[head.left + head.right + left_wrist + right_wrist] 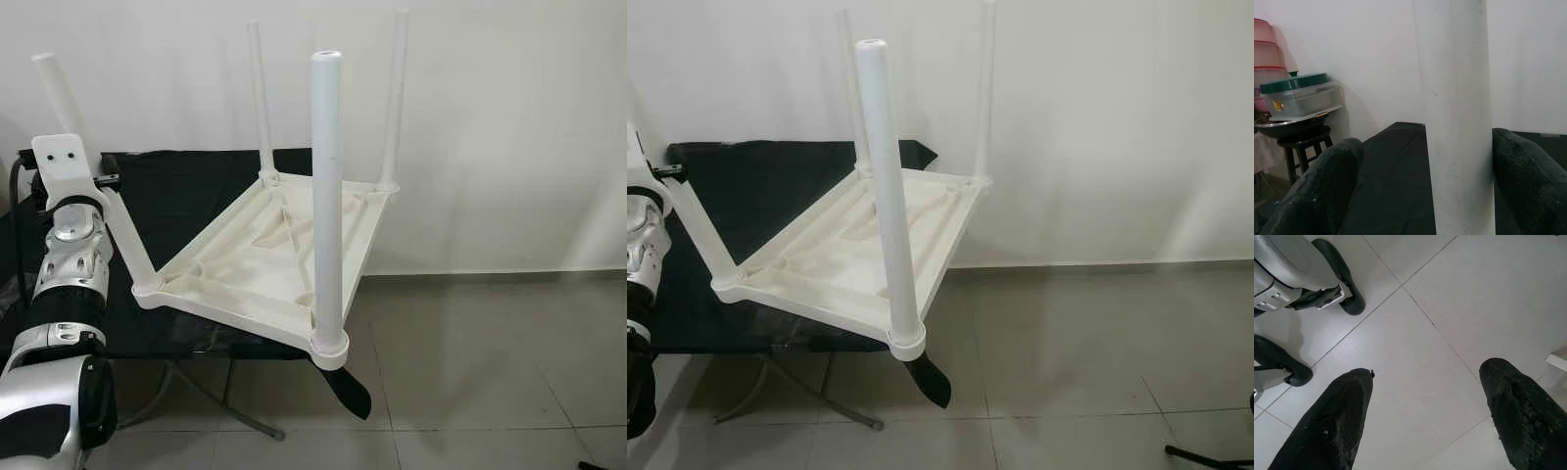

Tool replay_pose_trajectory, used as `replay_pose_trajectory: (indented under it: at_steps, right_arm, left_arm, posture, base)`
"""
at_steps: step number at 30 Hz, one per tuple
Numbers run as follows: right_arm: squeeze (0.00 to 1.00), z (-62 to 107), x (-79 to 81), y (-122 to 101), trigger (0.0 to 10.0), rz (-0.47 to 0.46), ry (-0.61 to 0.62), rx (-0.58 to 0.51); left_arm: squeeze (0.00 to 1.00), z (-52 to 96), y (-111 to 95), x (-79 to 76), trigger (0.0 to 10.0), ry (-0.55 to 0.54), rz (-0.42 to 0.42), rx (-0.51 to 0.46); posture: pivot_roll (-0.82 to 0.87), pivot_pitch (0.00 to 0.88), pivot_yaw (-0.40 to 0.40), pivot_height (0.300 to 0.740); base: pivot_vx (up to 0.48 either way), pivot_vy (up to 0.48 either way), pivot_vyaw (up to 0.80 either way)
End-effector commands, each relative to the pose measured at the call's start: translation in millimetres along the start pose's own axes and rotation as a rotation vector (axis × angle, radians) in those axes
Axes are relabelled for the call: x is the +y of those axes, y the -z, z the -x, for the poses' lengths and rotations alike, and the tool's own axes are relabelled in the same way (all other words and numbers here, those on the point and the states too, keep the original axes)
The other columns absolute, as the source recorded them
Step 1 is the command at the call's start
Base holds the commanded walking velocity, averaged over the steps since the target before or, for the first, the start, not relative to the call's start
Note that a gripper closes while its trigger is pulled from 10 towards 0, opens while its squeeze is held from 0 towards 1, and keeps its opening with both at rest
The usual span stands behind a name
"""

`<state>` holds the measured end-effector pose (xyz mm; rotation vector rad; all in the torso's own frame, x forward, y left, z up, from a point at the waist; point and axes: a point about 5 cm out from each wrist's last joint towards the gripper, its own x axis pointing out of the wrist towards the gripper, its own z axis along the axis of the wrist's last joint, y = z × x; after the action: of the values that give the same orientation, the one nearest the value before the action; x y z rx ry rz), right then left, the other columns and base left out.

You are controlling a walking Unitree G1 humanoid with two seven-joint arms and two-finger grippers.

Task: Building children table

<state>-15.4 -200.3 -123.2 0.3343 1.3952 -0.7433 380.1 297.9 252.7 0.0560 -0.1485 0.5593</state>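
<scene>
A white plastic children's table (265, 255) lies upside down and tilted, its four legs pointing up, partly resting on a black cot (186, 196). My left gripper (101, 183) is raised at the left, open around the table's left leg (1457, 122). One finger (1528, 181) lies against that leg and the other finger (1327, 186) stands apart from it. The nearest leg (327, 196) rises from the front corner. My right gripper (1425, 377) points down, open above the floor tiles, holding nothing.
The cot stands on thin crossed metal legs (220, 406) against a white wall. Grey tiled floor (490, 362) extends to the right. A dark stool with stacked containers (1295, 98) stands by the wall. My wheels (1327, 274) are on the tiles below.
</scene>
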Motion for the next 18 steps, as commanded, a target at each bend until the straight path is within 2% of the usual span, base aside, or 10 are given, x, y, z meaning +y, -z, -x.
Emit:
replay_pose_trajectory:
  at_steps: [1,18]
  right_arm:
    - [0.00,200.8,178.4,-336.0,10.0,0.453,-0.410,-1.239]
    - [0.00,200.8,178.4,-336.0,10.0,0.453,-0.410,-1.239]
  left_arm:
    - [0.00,0.4,5.8,3.4,10.0,-0.012,-0.001,0.022]
    - [0.00,0.4,5.8,3.4,10.0,-0.012,-0.001,0.022]
  posture:
    - [0.09,0.000,-0.008,0.740]
    - [0.09,0.000,-0.008,0.740]
  base:
    - [0.000,0.000,0.00]
    - [0.000,0.000,0.00]
